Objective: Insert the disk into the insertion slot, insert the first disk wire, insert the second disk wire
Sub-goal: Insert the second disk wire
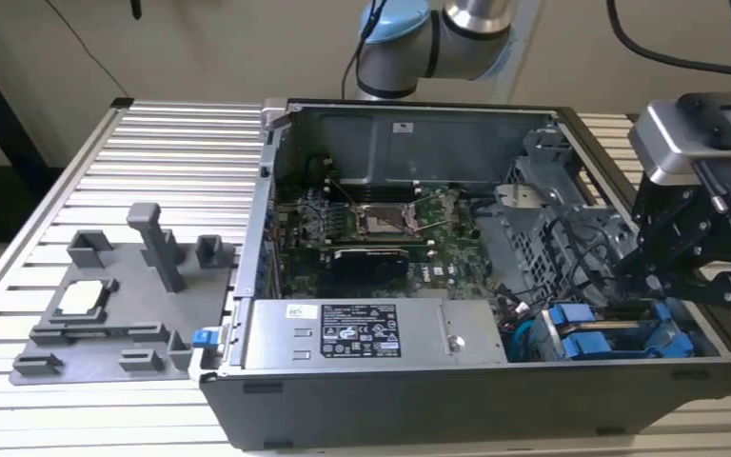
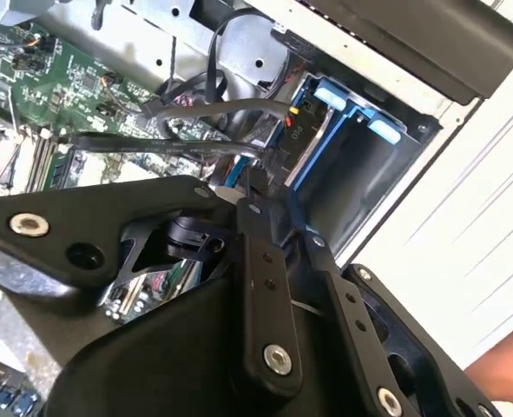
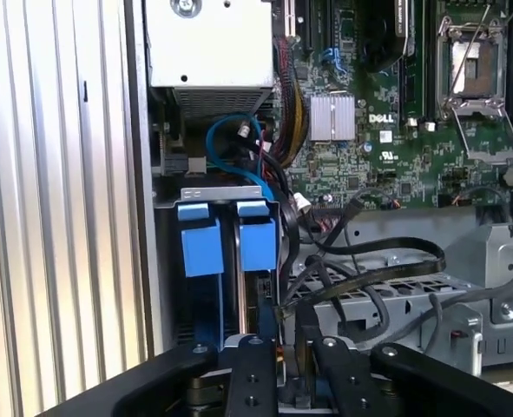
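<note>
On the bench (image 1: 149, 133), at the exterior view's left, stands a grey fixture (image 1: 111, 305). Right of it, in the open case (image 1: 467, 400), black cables (image 3: 369, 261) cross near the slot (image 3: 165, 261), where the disk (image 3: 254, 239) sits on edge beside another drive (image 3: 200, 243). The gripper (image 3: 286, 352) pinches a cable there.

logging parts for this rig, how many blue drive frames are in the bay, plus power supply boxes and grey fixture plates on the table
blue drive frames: 2
power supply box: 1
grey fixture plate: 1
total: 4
</note>
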Robot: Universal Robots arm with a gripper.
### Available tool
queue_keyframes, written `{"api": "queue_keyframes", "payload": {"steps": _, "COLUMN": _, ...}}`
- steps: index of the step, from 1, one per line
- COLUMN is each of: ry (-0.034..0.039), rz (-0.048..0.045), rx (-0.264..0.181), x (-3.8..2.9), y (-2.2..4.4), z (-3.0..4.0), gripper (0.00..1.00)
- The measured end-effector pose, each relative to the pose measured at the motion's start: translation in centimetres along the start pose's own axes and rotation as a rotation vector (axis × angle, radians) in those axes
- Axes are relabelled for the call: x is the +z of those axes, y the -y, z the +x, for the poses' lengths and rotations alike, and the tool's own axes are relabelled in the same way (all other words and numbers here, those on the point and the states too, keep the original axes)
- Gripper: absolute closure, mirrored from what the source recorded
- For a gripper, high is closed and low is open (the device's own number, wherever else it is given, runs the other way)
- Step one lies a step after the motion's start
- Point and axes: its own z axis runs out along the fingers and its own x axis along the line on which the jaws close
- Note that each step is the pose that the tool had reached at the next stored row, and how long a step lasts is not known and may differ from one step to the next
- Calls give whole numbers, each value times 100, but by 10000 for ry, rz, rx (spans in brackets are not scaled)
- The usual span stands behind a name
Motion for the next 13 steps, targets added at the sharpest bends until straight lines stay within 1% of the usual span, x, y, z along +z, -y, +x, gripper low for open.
{"api": "queue_keyframes", "payload": {"steps": 1, "ry": -2, "rz": 0, "rx": 6, "x": -45, "y": 1, "z": -8, "gripper": 78}}
{"api": "queue_keyframes", "payload": {"steps": 2, "ry": 0, "rz": 1, "rx": 12, "x": -88, "y": 2, "z": -16, "gripper": 78}}
{"api": "queue_keyframes", "payload": {"steps": 3, "ry": 0, "rz": 2, "rx": 16, "x": -135, "y": 3, "z": -24, "gripper": 85}}
{"api": "queue_keyframes", "payload": {"steps": 4, "ry": -1, "rz": 2, "rx": 17, "x": -170, "y": 4, "z": -30, "gripper": 89}}
{"api": "queue_keyframes", "payload": {"steps": 5, "ry": -1, "rz": 2, "rx": 17, "x": -181, "y": 4, "z": -32, "gripper": 89}}
{"api": "queue_keyframes", "payload": {"steps": 13, "ry": 0, "rz": 3, "rx": 18, "x": -184, "y": 4, "z": -33, "gripper": 89}}
